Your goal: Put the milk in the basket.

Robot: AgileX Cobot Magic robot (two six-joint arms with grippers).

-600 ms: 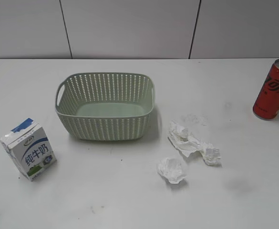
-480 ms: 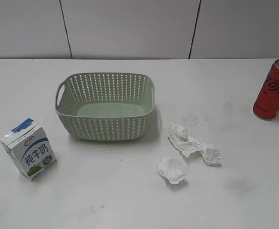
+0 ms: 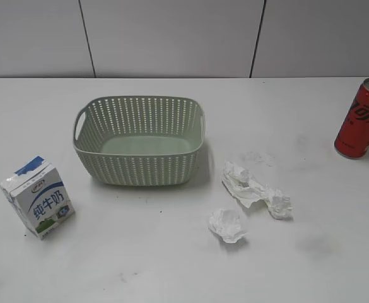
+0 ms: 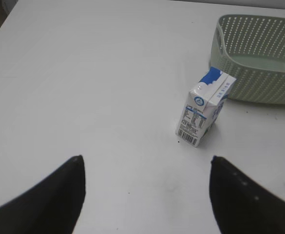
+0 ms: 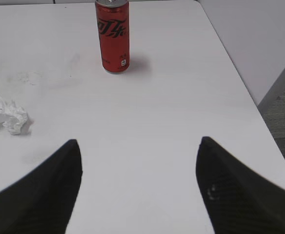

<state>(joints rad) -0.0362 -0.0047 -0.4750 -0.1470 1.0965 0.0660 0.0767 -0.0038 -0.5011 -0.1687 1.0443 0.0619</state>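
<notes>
The milk (image 3: 38, 196), a small white carton with a blue top and blue characters, stands upright on the white table at the front left. It also shows in the left wrist view (image 4: 204, 108). The pale green perforated basket (image 3: 140, 165) stands empty right of it and farther back; its corner shows in the left wrist view (image 4: 249, 83). My left gripper (image 4: 146, 158) is open and empty, some way short of the carton. My right gripper (image 5: 139, 140) is open and empty over bare table. Neither gripper shows in the exterior view.
A red soda can (image 3: 359, 118) stands at the far right, also in the right wrist view (image 5: 112, 35). Two crumpled white tissues (image 3: 255, 189) (image 3: 227, 224) lie right of the basket. The table's right edge (image 5: 244, 92) is close to the right gripper.
</notes>
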